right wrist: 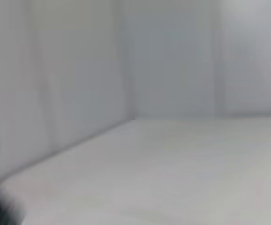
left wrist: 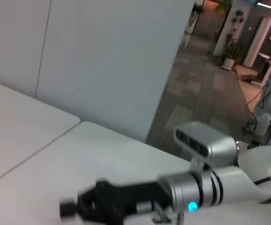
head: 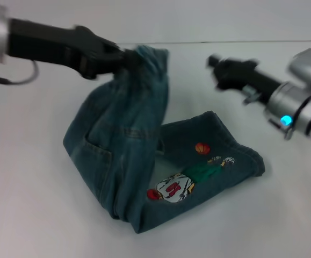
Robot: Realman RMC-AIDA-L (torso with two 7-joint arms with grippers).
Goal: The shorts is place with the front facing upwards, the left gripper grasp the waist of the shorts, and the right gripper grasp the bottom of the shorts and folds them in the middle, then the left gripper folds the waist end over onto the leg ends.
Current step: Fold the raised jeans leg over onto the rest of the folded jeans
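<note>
Head view: table w/ shorts at centre, already halved. Left gripper at 11 o'clock, clamped on waist of the shorts, lifted. Risk — slack denim slips or drapes crooked, missing leg ends at 3. Right gripper at 1 — holds nothing, fingers shut.

The blue-green faded denim shorts are coarse woven cloth, matt, with pale washed patches, raised seams and a smooth printed basketball-player figure lying flat on the weave. The gathered denim waist of the shorts looks crumpled and ruffled where the black left pincer clamps it; that pincer's body is matt black plastic. The right pincer is the same dull black, on a satin silver metal arm. The white desk is smooth, with a faint sheen.
</note>
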